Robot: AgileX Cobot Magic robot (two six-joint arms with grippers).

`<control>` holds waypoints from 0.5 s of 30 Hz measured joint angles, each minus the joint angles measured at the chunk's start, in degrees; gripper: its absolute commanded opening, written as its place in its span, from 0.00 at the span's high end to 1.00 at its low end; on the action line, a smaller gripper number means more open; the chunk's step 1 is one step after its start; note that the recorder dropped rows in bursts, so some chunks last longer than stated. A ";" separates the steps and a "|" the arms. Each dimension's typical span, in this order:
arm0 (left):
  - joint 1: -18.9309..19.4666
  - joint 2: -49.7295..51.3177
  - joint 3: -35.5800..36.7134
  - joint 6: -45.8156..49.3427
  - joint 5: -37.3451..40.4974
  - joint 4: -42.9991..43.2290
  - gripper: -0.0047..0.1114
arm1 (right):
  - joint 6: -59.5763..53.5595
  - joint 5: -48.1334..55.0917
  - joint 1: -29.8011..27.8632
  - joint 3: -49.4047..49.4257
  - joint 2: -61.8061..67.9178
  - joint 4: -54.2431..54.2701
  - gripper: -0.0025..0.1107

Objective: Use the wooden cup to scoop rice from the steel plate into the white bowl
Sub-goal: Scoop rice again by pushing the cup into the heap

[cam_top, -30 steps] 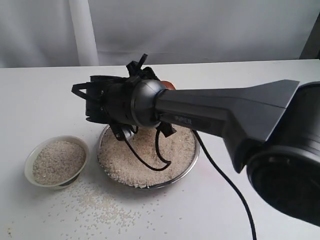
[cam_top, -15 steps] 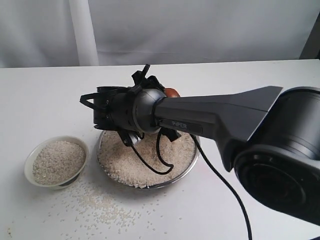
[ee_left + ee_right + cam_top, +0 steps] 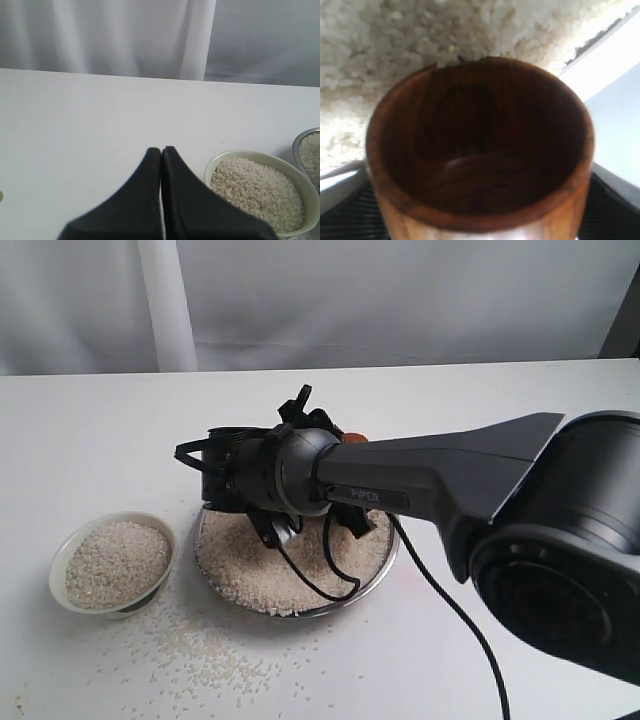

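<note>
Holding the wooden cup (image 3: 480, 150) at the rice (image 3: 395, 45) heap

The right jaws stand wide apart, clamped on the wooden cup from both sides near its base. The cup's dark inside is empty. Its mouth faces away from the jaws, with the far lip against the rice heaped in the steel plate (image 3: 385, 565) just ahead of them. In the exterior view the right arm (image 3: 450, 475) covers much of the plate.

The left jaws are pressed together, holding nothing, above the bare surface (image 3: 75, 110). Just beyond their tips and off to one side sits the white bowl (image 3: 208, 170), nearly full of rice. Loose grains (image 3: 200, 650) lie scattered on the surface near the bowl and the plate.
</note>
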 measured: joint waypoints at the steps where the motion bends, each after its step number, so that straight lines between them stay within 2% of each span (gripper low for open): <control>1: 0.00 0.00 0.00 0.00 0.00 0.00 0.96 | 0.00 0.00 0.00 0.00 0.00 0.60 0.98; 15: 0.00 0.00 0.00 0.00 0.00 0.00 0.96 | -0.42 -3.98 3.17 0.00 0.00 5.71 0.98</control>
